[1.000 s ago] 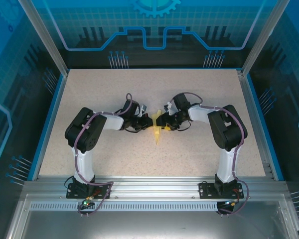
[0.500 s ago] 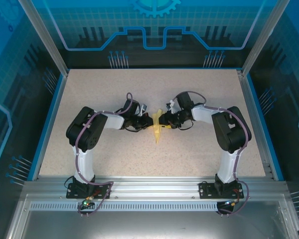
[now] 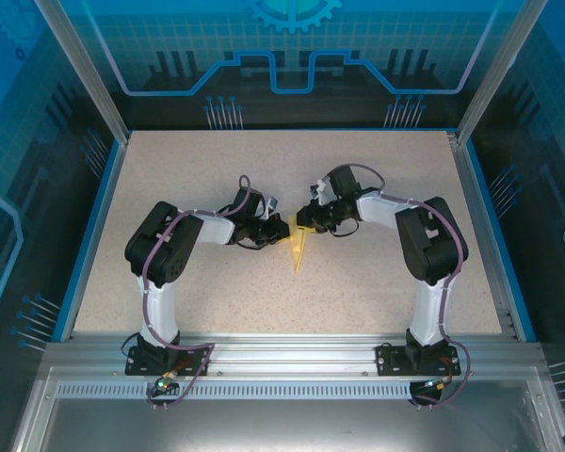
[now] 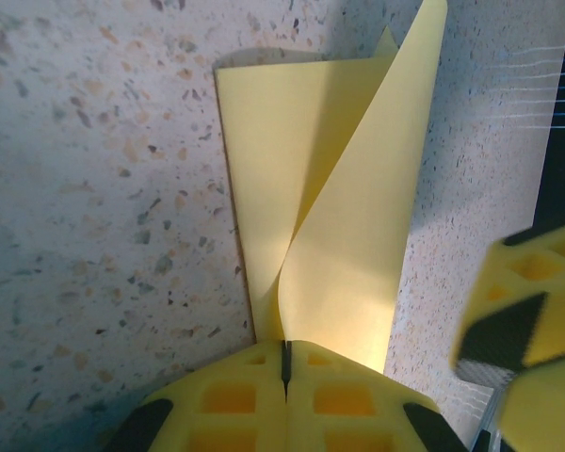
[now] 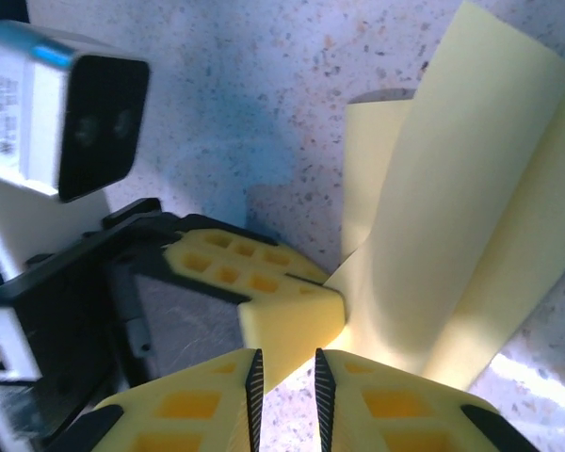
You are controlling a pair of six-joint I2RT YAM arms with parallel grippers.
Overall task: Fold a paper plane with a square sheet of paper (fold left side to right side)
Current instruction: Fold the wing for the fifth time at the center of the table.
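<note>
From above, paper (image 3: pixel 298 247) a thin wedge, close-up, left pincer (image 4: pixel 284 363) pinching curled flap (image 4: pixel 358 245)

Pale-yellow sheet of paper (image 3: pixel 299 248) sits mid-tabletop (image 3: pixel 169 188). From above I read it as a slim wedge, its point toward the near edge and its wider end away from me.

On the left wrist camera the sheet (image 4: pixel 358 217) is folded lengthwise but not pressed flat. One layer lies on the tabletop, and the other flap stands up and curls over it with its far corner lifted. The layers meet at the left hand (image 4: pixel 285 363), whose fingers are closed tight on the paper's edge.

On the right wrist camera the raised flap (image 5: pixel 452 235) bows in a soft arch, with shadow beneath it.
</note>
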